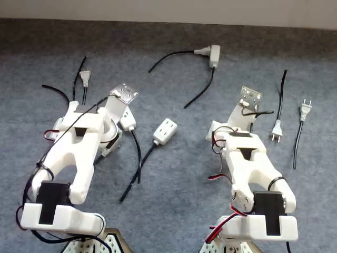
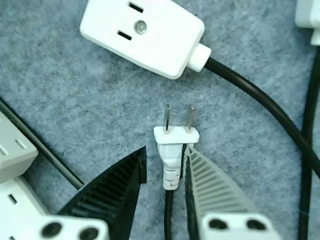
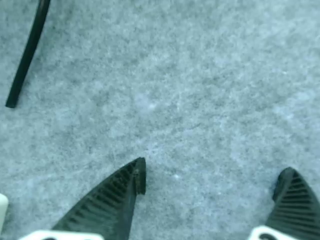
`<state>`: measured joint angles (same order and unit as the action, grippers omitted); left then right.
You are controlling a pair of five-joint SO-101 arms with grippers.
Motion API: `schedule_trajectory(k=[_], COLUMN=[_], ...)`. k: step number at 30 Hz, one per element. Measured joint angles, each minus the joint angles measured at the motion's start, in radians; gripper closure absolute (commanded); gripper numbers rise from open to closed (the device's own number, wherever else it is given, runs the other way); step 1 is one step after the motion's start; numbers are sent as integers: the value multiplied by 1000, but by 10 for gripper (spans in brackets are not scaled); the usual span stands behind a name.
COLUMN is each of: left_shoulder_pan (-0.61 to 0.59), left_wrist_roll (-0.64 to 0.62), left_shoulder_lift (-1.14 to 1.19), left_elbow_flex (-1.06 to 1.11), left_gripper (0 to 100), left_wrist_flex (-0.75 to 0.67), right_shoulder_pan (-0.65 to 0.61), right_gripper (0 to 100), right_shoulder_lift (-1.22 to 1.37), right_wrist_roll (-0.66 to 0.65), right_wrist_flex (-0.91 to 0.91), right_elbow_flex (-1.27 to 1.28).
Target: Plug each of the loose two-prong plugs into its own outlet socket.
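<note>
Prongs of the plug [image 2: 176, 140] pointed at the socket [image 2: 142, 37] just beyond, its body lengthwise between the open fingers of the left gripper [image 2: 167, 152]; the right gripper [image 3: 214, 167] gaped well off right.

Left wrist view: a slotted grey-white block [image 2: 15, 150] and a white body [image 2: 309, 17] are both clipped by the frame edge, can't tell what either is. Right wrist view: black cord [image 3: 27, 55] runs out of frame, other end unseen.
</note>
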<state>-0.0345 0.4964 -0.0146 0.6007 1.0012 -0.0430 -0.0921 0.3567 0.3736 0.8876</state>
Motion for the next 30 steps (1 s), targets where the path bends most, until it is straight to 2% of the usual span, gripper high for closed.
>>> schedule_trajectory(k=[6, 15, 30], left_shoulder_pan=[-46, -46, 55], left_wrist_roll=[34, 43, -15], left_shoulder_lift=[0, 0, 11], left_elbow_flex=[0, 0, 15], left_gripper=[849, 849, 852], left_wrist_flex=[0, 2, 29], right_shoulder_pan=[0, 0, 0], right_gripper=[613, 613, 613], right_shoulder_lift=[0, 0, 0], right_wrist_roll=[0, 0, 0], right_wrist_flex=[0, 0, 0], right_elbow_flex=[0, 0, 0])
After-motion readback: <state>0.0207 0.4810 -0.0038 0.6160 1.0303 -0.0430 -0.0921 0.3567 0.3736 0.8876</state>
